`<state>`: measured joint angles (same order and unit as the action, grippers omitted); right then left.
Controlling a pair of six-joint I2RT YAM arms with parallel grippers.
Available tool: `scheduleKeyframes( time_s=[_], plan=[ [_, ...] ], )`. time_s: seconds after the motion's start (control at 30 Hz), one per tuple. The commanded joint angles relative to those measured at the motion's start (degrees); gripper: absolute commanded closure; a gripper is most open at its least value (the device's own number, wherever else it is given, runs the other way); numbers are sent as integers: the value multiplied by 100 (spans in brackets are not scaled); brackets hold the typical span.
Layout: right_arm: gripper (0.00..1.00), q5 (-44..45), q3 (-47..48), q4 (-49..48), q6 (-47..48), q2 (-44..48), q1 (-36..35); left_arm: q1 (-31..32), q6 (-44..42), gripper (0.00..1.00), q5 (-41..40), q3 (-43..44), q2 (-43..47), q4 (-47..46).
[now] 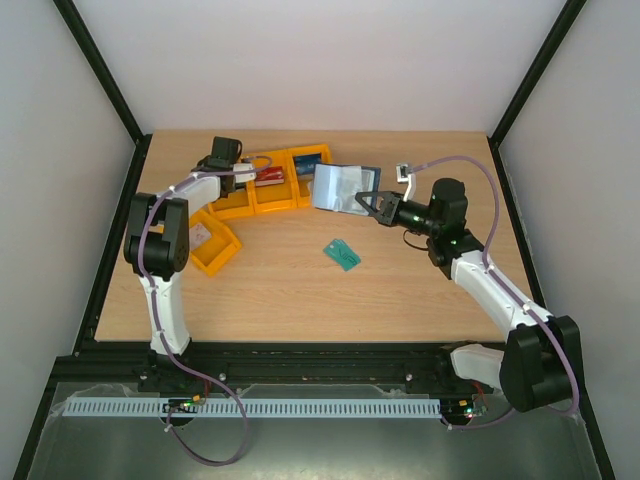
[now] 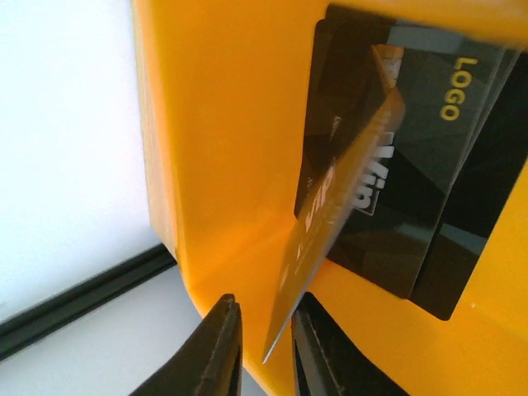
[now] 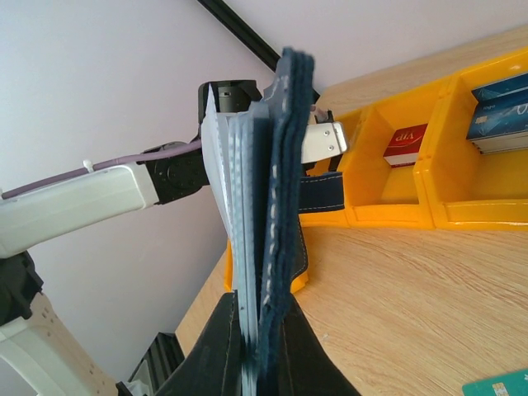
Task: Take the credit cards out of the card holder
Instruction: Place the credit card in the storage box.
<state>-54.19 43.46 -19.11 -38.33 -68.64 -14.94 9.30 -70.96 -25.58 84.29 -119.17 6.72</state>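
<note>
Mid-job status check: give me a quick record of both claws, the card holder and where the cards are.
left claw: over an orange bin, jaws slightly parted around a tilted dark VIP card
right claw: shut on the card holder, seen edge-on
binned cards: dark LOGO cards in that bin; red card and blue cards in neighbouring bins
teal card: loose on the table

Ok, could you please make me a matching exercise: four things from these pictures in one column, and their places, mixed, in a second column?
1 teal card
2 red card
3 blue cards
4 card holder

A held in the right pincer
B flat on the bare table
C middle orange bin
D orange bin nearest the holder

Pairs: 1-B, 2-C, 3-D, 4-A
</note>
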Motion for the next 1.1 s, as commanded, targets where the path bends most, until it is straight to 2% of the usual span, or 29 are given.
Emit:
scheduleKeyframes(
  time_s=[0.0, 0.23, 0.37, 0.53, 0.63, 0.7, 0.9, 0.97, 1.07],
  plan=[
    [98, -167, 257, -154, 59, -31, 44, -43, 91, 75, 44, 138, -159, 78],
    [98, -167, 235, -108, 32, 0, 44, -106, 681, 63, 754, 593, 43, 1097],
    [98, -171, 240, -140, -12, -7, 44, -168, 985, 54, 891, 814, 90, 1422],
    [98, -144, 313, 28, 69, 37, 48, -192, 1324, 40, 890, 1216, 311, 1828],
    [98, -90, 313, 143, 147, 114, 50, -194, 1852, 29, 676, 1541, 565, 2079],
    [98, -91, 313, 219, 162, 144, 49, -200, 2219, 22, 844, 1673, 850, 2367],
    [98, -237, 318, 209, 135, 164, 46, -196, 3227, 2, 1829, 1546, 1937, 2833],
    [98, -232, 303, 211, 84, 196, 46, -179, 3628, 1, 2451, 1542, 2242, 3182],
    [98, -120, 310, 234, -8, 209, 46, -72, 4183, 1, 3834, 1351, 2720, 3694]
  ],
)
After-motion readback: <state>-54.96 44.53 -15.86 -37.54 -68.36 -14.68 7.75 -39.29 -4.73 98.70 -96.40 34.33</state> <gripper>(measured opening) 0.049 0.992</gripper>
